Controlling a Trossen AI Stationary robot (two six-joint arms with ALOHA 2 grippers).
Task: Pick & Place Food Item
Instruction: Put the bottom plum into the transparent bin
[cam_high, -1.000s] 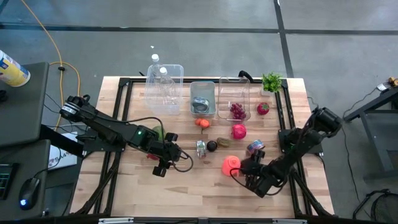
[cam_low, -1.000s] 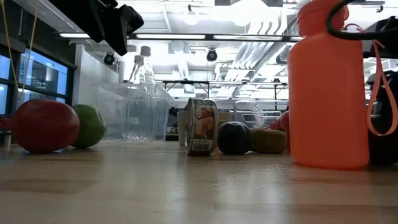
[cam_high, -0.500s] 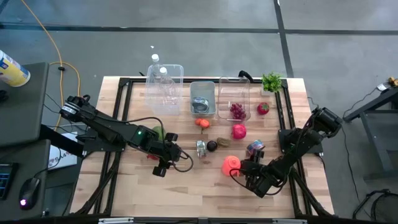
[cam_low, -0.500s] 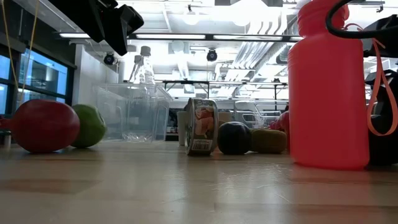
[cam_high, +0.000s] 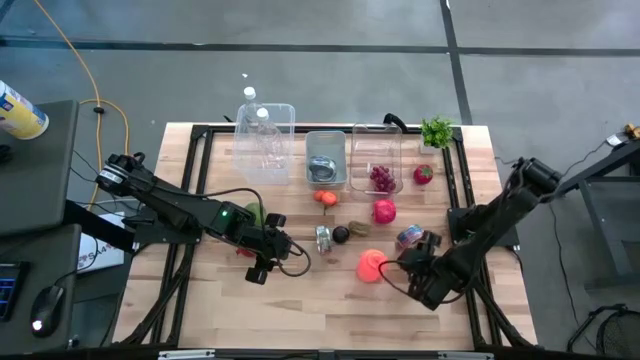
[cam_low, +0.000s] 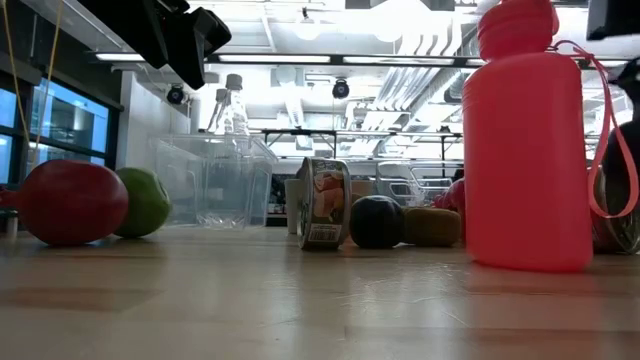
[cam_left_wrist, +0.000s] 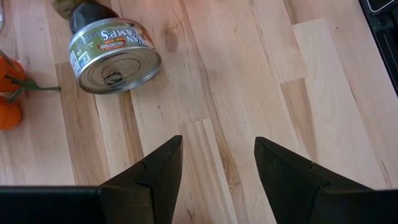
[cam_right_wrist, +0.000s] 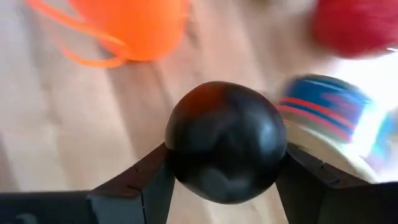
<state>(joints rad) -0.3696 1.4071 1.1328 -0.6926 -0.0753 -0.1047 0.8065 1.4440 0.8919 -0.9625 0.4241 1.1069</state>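
Black round glossy fruit (cam_right_wrist: 225, 148) clamped between right gripper (cam_right_wrist: 224, 180) fingers

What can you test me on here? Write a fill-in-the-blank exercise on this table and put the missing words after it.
1. The right gripper is closed on a round smooth fruit whose colour is ____.
2. The green-labelled metal tin can lies on its ____.
3. The left gripper hangs over bare wood with its fingers ____.
4. The orange-pink plastic bottle stands ____ on the table.

Missing words: black; side; open; upright
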